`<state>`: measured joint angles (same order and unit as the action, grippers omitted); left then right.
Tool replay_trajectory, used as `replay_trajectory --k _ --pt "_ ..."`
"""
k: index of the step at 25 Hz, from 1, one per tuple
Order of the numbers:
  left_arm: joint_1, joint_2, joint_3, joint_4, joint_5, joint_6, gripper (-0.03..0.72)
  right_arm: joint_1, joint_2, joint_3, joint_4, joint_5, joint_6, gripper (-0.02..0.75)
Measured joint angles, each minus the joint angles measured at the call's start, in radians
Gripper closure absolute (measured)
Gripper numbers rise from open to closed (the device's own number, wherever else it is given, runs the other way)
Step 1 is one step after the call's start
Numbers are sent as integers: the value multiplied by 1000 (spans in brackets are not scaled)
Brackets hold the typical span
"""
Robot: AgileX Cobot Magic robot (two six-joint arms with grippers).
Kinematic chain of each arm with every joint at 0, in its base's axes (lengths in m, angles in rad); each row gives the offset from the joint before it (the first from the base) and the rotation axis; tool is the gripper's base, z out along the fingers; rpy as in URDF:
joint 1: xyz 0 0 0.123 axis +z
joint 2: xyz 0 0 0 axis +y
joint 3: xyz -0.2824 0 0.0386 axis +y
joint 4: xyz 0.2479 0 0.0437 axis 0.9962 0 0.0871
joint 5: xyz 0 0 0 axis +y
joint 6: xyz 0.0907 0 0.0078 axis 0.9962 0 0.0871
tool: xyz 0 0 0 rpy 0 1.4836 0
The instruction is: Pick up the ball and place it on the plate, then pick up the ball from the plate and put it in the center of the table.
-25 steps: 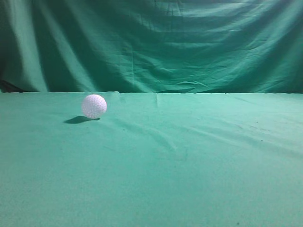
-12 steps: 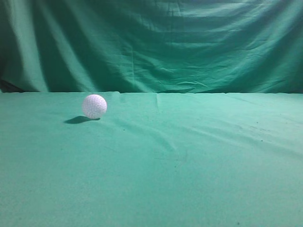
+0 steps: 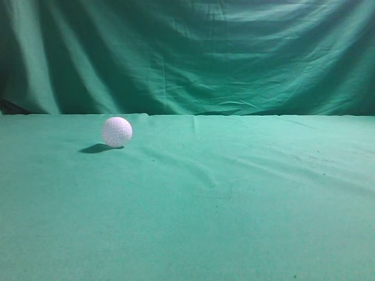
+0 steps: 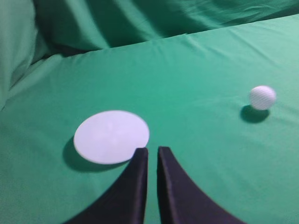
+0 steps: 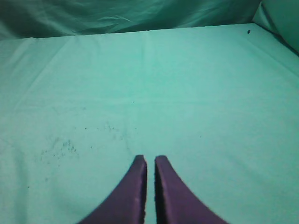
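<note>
Clearly our left hand [image 4: 152,150] and right hand [image 5: 150,159] are both closed and empty; ball [image 4: 262,97] rests on worktop [image 4: 196,70], apart from plate [image 4: 111,136], awaiting pickup.

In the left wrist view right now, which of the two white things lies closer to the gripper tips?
The flat round plate, just left of the left gripper tips. The ball sits far off to the right.
</note>
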<state>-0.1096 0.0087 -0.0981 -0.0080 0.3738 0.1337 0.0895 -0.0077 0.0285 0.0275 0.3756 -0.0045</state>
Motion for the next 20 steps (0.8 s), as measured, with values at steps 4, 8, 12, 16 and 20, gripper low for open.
replay_trajectory --k 4,8,12,16,20 --pt "67 -18 92 0 -36 -2 636 0 0 0 0 0 0 682" --pt "79 -18 120 0 -47 -11 636 0 0 0 0 2 0 682" --pt "79 -18 120 9 -33 -12 636 0 0 0 0 2 2 682" --pt "79 -18 120 22 -25 -15 636 0 0 0 0 2 2 682" --pt "79 -18 120 22 -25 -23 636 0 0 0 0 2 2 682"
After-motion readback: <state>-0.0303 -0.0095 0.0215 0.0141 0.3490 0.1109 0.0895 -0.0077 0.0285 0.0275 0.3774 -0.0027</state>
